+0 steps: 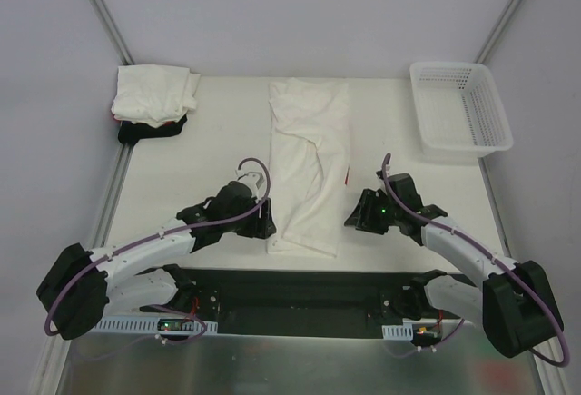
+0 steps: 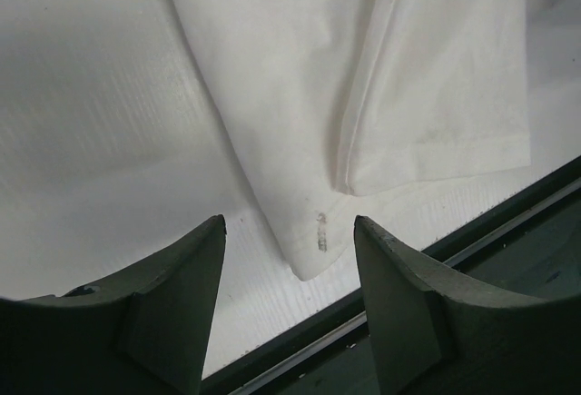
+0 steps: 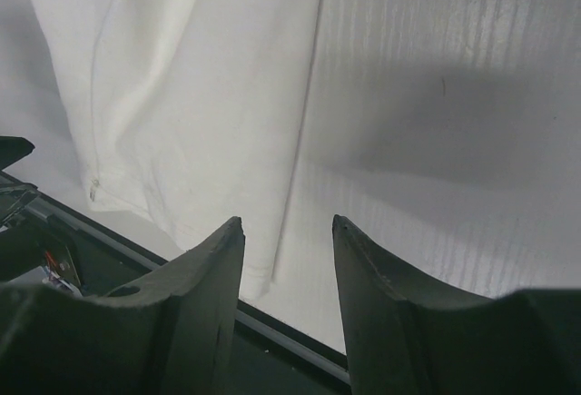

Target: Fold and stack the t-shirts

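While the long white cloth t-shirt (image 1: 309,168), folded lengthwise into a strip, lies centred on the tabletop (image 1: 200,168), my left fingers (image 2: 172,304) and right fingers (image 3: 191,304) flank its near hem, both spread and empty. Next, I judge, each must pinch a near corner and fold it away.

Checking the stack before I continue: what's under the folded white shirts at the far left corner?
A black shirt peeks out along the near edge of the white shirts, with a red sliver at the left. Anything else beneath is covered.
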You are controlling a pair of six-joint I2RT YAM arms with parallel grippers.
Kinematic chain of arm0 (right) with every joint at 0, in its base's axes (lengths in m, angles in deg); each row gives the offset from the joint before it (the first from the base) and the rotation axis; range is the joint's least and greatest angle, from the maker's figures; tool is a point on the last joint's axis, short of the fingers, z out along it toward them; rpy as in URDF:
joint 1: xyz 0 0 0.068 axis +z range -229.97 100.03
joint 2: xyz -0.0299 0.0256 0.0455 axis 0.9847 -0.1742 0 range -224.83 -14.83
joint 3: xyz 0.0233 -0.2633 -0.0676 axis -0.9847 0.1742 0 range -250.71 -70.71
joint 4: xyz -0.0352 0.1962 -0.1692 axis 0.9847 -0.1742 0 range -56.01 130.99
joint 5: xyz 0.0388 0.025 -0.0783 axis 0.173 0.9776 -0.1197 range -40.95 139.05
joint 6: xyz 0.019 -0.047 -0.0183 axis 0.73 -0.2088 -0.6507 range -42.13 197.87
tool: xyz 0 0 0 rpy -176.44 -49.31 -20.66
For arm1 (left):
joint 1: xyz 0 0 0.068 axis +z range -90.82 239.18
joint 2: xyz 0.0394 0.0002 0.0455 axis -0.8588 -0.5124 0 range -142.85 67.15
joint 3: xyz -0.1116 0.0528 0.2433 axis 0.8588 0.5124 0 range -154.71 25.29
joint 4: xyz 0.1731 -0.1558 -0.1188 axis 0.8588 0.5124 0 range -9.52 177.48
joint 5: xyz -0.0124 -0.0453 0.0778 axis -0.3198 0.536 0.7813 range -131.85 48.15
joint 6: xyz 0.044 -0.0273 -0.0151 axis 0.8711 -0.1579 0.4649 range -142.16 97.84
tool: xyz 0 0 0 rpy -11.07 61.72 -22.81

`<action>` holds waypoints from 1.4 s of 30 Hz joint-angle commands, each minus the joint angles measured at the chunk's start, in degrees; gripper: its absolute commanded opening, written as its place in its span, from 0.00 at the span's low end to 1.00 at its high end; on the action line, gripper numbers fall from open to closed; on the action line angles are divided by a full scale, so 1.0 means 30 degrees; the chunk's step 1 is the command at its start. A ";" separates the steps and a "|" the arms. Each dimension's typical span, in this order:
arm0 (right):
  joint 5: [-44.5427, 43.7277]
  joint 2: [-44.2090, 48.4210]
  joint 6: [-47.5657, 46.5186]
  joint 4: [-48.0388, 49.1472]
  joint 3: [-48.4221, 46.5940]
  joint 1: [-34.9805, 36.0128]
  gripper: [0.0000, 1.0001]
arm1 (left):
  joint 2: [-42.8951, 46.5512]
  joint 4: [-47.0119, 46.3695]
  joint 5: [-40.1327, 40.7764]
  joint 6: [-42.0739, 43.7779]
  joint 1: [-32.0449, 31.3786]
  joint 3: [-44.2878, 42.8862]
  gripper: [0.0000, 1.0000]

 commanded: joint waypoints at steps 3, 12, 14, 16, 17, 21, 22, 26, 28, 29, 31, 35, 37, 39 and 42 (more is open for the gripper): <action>-0.0447 0.0084 -0.0435 0.0058 0.0350 0.0082 0.47 | 0.0123 -0.0454 -0.0776 -0.0916 -0.0031 0.0858 0.58; -0.0653 -0.0090 -0.0289 0.0761 0.0528 0.0200 0.47 | -0.0255 -0.0539 -0.3384 -0.0977 0.0232 0.1446 0.57; -0.0682 -0.0442 -0.0289 0.1024 0.0528 0.0316 0.47 | -0.0520 -0.0861 -0.3734 -0.0918 0.0349 0.1416 0.57; -0.0682 -0.0763 -0.0289 0.1201 0.0557 0.0491 0.47 | -0.0785 -0.1184 -0.3942 -0.0917 0.0437 0.1416 0.57; -0.0711 -0.0852 -0.0260 0.1463 0.0644 0.0580 0.47 | -0.0872 -0.1417 -0.4116 -0.0917 0.0467 0.1416 0.57; -0.0682 -0.1262 0.0003 0.1904 0.0849 0.0814 0.47 | -0.1749 -0.2240 -0.4614 -0.0888 0.0672 0.1562 0.56; -0.0653 -0.1408 0.0004 0.1963 0.0821 0.0844 0.47 | -0.1926 -0.2907 -0.4703 -0.0859 0.0730 0.1534 0.56; -0.0828 -0.1410 0.0180 0.1993 0.0938 0.1020 0.47 | -0.2922 -0.3616 -0.4996 -0.0566 0.0877 0.1241 0.55; -0.0858 -0.1351 0.0267 0.1963 0.0967 0.1078 0.47 | -0.3537 -0.3908 -0.5201 -0.0362 0.0994 0.0977 0.55; -0.0916 -0.1351 0.0326 0.2021 0.0996 0.1107 0.47 | -0.3887 -0.4055 -0.5376 -0.0303 0.1052 0.0948 0.55; -0.1004 -0.1380 0.0414 0.2080 0.1055 0.1224 0.47 | -0.4241 -0.4406 -0.5697 -0.0156 0.1228 0.0801 0.55; -0.1180 -0.1585 0.0706 0.2168 0.1055 0.1429 0.47 | -0.4943 -0.5051 -0.6197 0.0020 0.1550 0.0684 0.54; -0.1238 -0.1790 0.0824 0.2285 0.0996 0.1518 0.47 | -0.5150 -0.5198 -0.6315 0.0137 0.1696 0.0684 0.54; -0.1356 -0.2052 0.0941 0.2431 0.0938 0.1663 0.47 | -0.5326 -0.5461 -0.6461 0.0138 0.1814 0.0771 0.54; -0.1532 -0.2578 0.1145 0.2694 0.0763 0.1956 0.47 | -0.5502 -0.5783 -0.6637 0.0138 0.2107 0.0888 0.54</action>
